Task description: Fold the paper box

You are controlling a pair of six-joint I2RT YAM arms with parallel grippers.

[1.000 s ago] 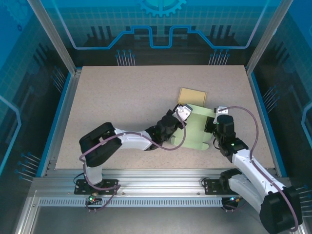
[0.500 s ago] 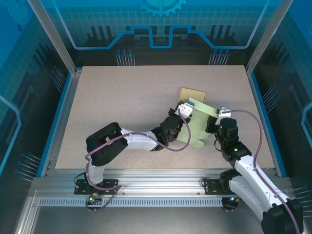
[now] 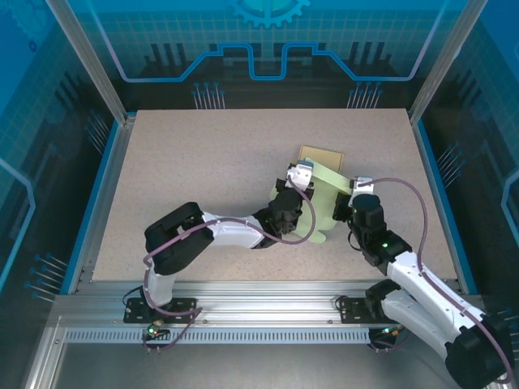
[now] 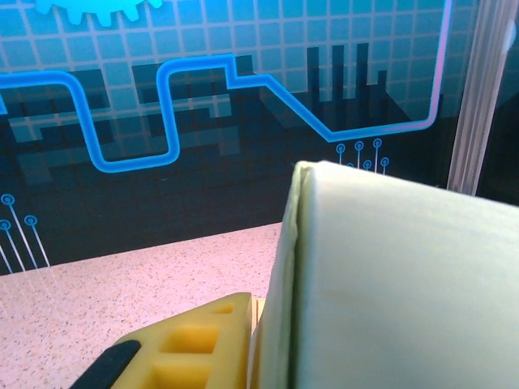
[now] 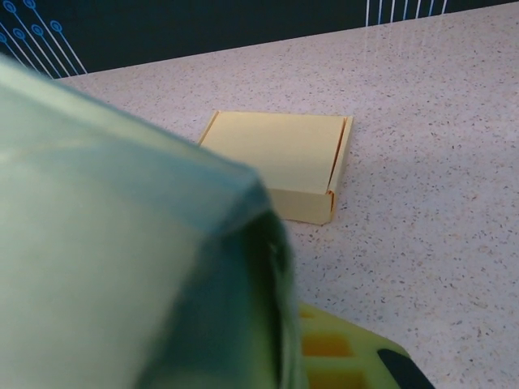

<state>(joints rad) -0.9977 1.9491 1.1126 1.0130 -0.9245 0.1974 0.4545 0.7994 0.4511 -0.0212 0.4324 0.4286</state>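
The green box [image 3: 323, 215] sits between the two sets of jaws, partly folded, right of the middle of the worktop [image 3: 203, 162]. The left jaws take its left side and the right jaws its right side. A narrow flap runs from one to the other on the far side, and a rounded tab points toward the near edge. The left arm [image 3: 227, 231] stretches high over the worktop to reach it. The right arm [image 3: 405, 267] comes in from the near right corner.

From the left wrist, the green box [image 4: 389, 275] stands as an upright wall with a creased corner. It lies close against the inner face of the one yellow finger [image 4: 203, 348] that shows, and the paper hides the other finger. These jaws stand narrow, closed on the paper.

From the right wrist, the green box [image 5: 105, 267] is blurred and very close. It lies over the near left and comes down beside a yellow finger [image 5: 340, 352]. These jaws are narrow too, pinched on the paper.

A tan box [image 5: 280, 154], already folded, lies flat on the worktop [image 5: 422, 121] beyond the right jaws. From above, the tan box [image 3: 322, 156] lies just past the left jaws, at the far edge of the green flap. I cannot tell whether the two touch.
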